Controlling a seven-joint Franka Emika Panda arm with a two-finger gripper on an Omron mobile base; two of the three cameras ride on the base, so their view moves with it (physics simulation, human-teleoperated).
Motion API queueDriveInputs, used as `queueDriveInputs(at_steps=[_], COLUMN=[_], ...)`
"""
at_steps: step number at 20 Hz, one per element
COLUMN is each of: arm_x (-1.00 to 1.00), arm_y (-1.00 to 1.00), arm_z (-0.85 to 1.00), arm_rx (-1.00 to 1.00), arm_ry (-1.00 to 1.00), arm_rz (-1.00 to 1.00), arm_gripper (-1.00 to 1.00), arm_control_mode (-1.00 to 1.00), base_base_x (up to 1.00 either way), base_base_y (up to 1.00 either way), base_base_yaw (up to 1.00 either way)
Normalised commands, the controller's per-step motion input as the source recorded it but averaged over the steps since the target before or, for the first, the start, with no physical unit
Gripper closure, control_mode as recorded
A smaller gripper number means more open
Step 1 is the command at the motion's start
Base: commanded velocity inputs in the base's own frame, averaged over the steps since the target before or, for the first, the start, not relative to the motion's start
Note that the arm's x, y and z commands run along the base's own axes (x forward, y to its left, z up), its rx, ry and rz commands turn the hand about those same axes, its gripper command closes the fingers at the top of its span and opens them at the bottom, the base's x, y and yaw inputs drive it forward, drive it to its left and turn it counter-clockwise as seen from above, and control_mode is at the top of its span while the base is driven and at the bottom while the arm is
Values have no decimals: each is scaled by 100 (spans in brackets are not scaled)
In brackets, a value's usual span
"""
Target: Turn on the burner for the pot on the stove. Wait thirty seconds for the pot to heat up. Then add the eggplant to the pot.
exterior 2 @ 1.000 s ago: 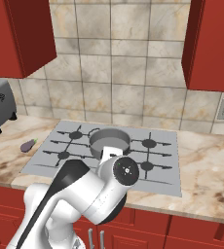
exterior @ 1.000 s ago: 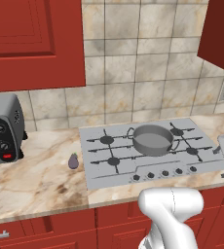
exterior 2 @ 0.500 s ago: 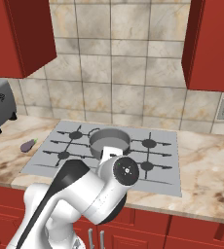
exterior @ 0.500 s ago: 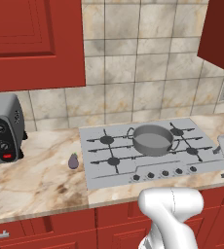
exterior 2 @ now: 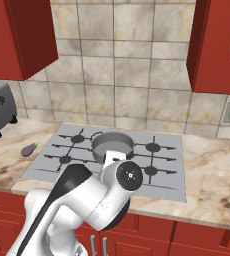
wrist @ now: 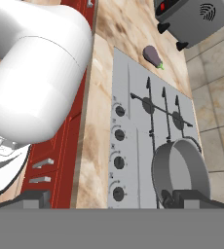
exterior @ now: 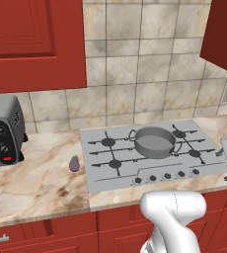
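The pincer (wrist: 104,199) hangs released and holding nothing above the front edge of the stove (wrist: 133,87), its row of dark knobs (wrist: 118,160) lying just ahead of the fingertips. The pot (wrist: 179,170) sits on a burner beyond the knobs. The eggplant (wrist: 153,56) rests on the surface beside the stove's far end, just a small gap away.

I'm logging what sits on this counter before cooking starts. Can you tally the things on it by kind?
Cookware: 1, the pot on the stove
Vegetables: 1, the eggplant on the counter left of the stove
Appliances: 2, the stove and the toaster oven
Total: 4
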Motion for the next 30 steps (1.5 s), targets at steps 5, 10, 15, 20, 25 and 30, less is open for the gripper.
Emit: queueDriveInputs(at_steps=[5, 10, 15, 20, 25, 30], arm_x=[0, 0, 0, 0, 0, 0], arm_y=[0, 0, 0, 0, 0, 0], arm_z=[0, 0, 0, 0, 0, 0], arm_rx=[0, 0, 0, 0, 0, 0], arm_ry=[0, 0, 0, 0, 0, 0], arm_rz=[0, 0, 0, 0, 0, 0], arm_gripper=[-100, -100, -100, -100, -100, -100], arm_control_mode=[-100, -100, -100, -100, -100, -100], base_base_x=[0, 0, 0, 0, 0, 0], base_base_y=[0, 0, 0, 0, 0, 0], base_base_yaw=[0, 0, 0, 0, 0, 0])
